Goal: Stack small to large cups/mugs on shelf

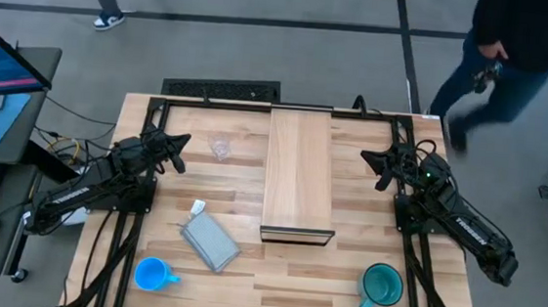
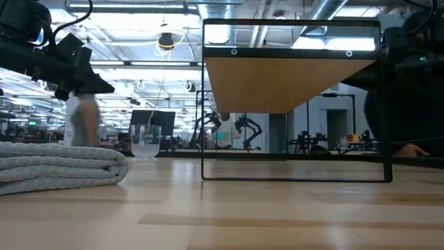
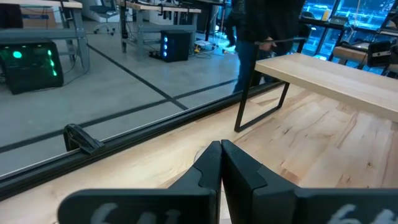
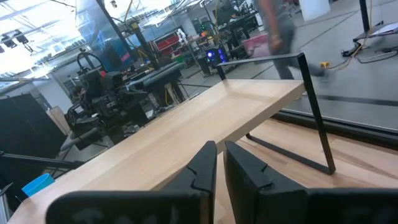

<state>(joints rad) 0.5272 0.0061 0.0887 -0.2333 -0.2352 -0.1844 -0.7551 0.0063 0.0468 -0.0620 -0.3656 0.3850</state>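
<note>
The shelf [image 1: 300, 175] stands across the middle of the table; it also shows in the low view [image 2: 291, 83] and both wrist views [image 3: 348, 81] [image 4: 205, 124]. The tiny clear glass cup [image 1: 220, 149] stands on the table left of the shelf. The blue mug [image 1: 152, 274] stands at the near left and the teal mug [image 1: 381, 285] at the near right, both upright. My left gripper [image 1: 181, 151] [image 3: 221, 148] is shut and empty, just left of the glass cup. My right gripper [image 1: 371, 166] [image 4: 217, 148] is slightly open and empty, right of the shelf.
A folded grey cloth [image 1: 210, 242] lies between the blue mug and the shelf; it also shows in the low view [image 2: 62, 167]. A dark frame rail [image 1: 220, 90] runs along the table's far edge. People walk on the floor beyond the table [image 1: 518, 45].
</note>
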